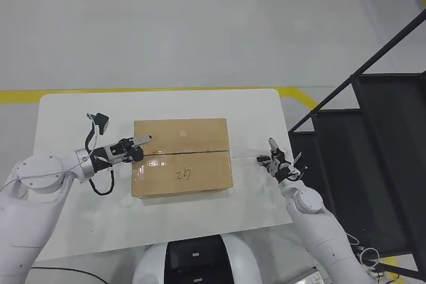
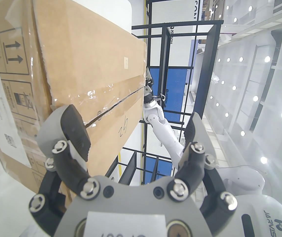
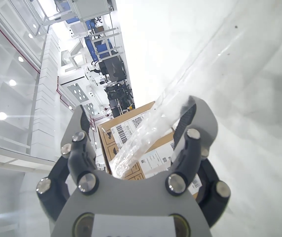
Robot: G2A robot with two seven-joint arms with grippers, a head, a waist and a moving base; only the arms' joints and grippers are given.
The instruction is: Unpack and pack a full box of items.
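The box point(image 1: 182, 157) sits shut in the middle of the table point(image 1: 71, 121), so I want my left gripper point(image 1: 143, 140), fingers apart at the left end of the seam point(image 1: 181, 151), to hook under the far flap point(image 1: 181, 133), while the right gripper point(image 1: 270, 157), also spread just right of the box, sheds the clear tape point(image 3: 141, 139) clinging to it.

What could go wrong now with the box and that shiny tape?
1. The crumpled clear tape strip runs between the fingers of the open right gripper and seems to touch one; it may cling instead of dropping.
2. Shiny tape scraps lie along the top seam of the brown cardboard box, so the flaps may resist.
3. The open left gripper sits at the box's end; a push might slide the box on the white table.
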